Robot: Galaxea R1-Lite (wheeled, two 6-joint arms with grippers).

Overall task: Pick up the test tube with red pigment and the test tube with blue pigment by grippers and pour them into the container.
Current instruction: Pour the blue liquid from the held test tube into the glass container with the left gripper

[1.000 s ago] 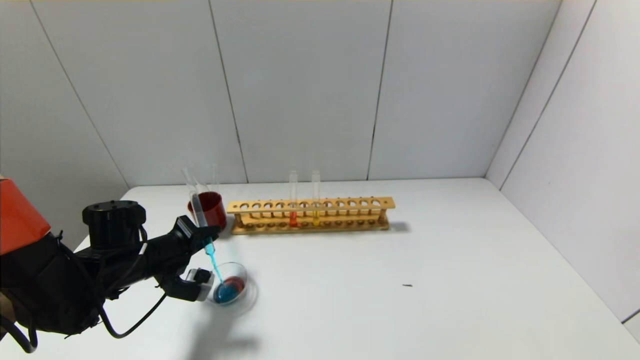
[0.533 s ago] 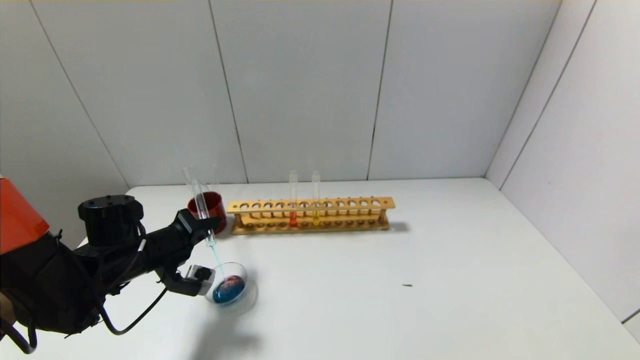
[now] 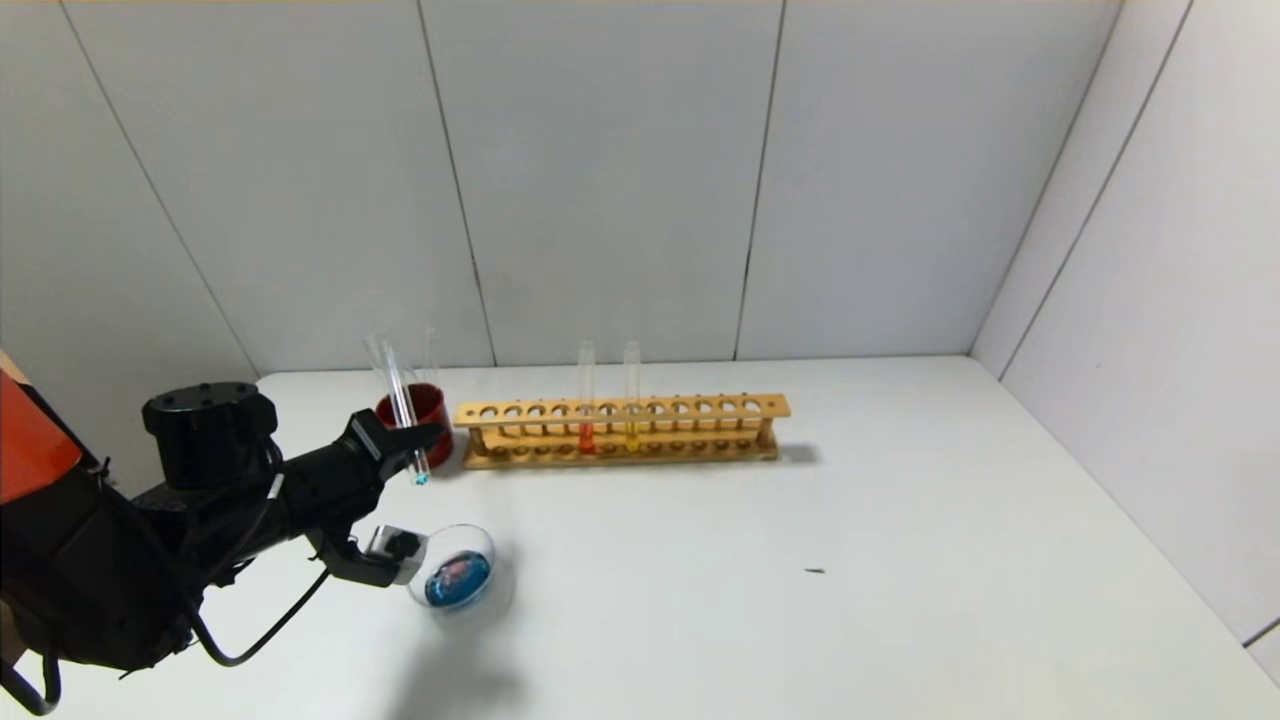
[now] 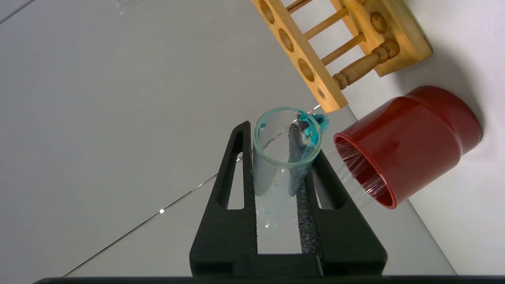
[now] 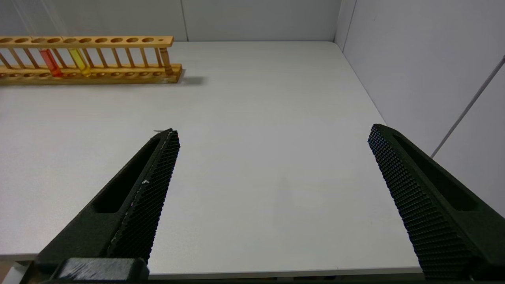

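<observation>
Above the table's left side, the test tube with blue pigment (image 3: 403,412) is clamped in the left gripper (image 4: 282,173), mouth down beside the red cup (image 3: 418,414). A second ago a teal stream was running from it; now only a drop is left at its lip, and the tube has been lifted clear of the container (image 3: 456,576), where blue liquid with a red patch is pooled. Pouring is judged finished. The right gripper (image 5: 272,165) is held spread and empty over bare table (image 5: 252,118).
</observation>
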